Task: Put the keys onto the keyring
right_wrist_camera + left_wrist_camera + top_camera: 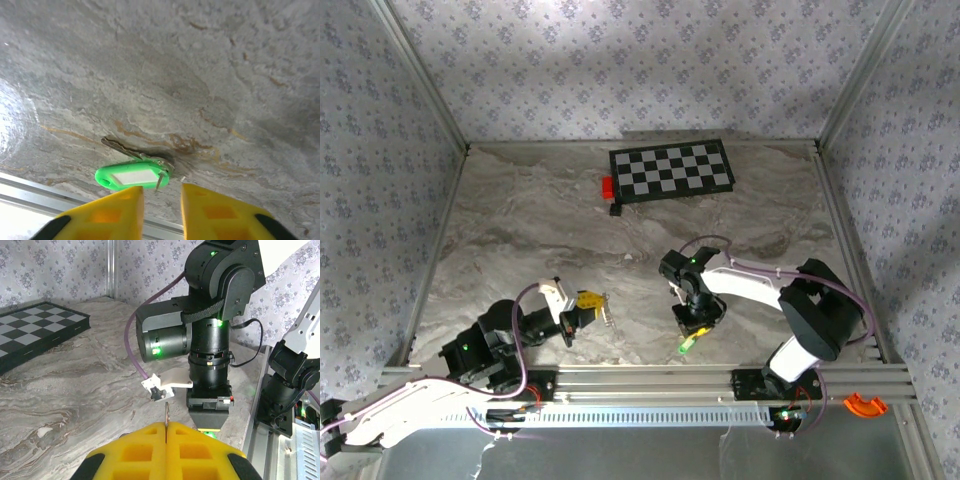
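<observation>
Closest up, the left gripper has its yellow pads pinched shut on a thin keyring, edge-on, poking up at 12. That arm lies low at 7 o'clock on the marble table, reaching toward 3. Over at 5 o'clock the right gripper points straight down, fingers apart, just above the key and its green tag. So the threading isn't done yet, I'd say.

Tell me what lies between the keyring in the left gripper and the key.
Nothing but bare marble table, in the top view, between the keyring held by the left gripper and the key.
</observation>
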Tool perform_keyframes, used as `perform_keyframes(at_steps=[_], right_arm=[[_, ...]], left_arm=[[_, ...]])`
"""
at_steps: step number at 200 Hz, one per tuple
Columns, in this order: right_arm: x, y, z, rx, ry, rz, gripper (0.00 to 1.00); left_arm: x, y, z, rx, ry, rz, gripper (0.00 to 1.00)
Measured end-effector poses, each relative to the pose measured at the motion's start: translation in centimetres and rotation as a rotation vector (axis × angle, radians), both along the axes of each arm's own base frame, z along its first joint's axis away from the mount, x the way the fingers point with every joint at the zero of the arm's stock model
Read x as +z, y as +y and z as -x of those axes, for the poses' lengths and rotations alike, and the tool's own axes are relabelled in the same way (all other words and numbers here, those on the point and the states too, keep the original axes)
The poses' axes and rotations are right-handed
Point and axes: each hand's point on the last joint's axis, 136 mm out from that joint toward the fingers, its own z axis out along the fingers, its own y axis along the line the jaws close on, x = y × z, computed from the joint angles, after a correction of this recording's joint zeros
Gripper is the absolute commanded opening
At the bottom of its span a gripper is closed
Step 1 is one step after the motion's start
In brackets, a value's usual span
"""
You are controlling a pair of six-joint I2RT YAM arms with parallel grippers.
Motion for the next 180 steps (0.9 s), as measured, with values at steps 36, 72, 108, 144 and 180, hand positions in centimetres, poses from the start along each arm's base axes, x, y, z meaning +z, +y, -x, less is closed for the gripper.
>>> perform_keyframes(at_steps=[36, 72, 108, 144, 180], right_arm=[[1.4, -0.2, -0.4, -0.037, -0.089, -0.035, 0.49], [2.6, -1.4, 0.6, -0.13, -0.175, -0.103, 0.52], [1.1, -2.7, 2.2, -0.273, -0.193, -0.148, 0.48], [0.0, -2.0, 2.4, -0.358, -0.189, -0.206, 0.43], [0.1, -0.6, 1.5, -0.376, -0.211, -0.254, 0.38]], left_arm=[[-0.1, -0.1, 0.0, -0.004, 0.001, -0.002, 0.0], [-0.5, -0.3, -0.1, -0.004, 0.01, -0.018, 0.0], [-0.8, -0.4, -0.1, -0.004, 0.015, -0.027, 0.0], [-0.7, -0.4, -0.1, -0.006, 0.013, -0.023, 0.0], [-0.6, -0.5, -0.1, -0.008, 0.013, -0.021, 0.0]])
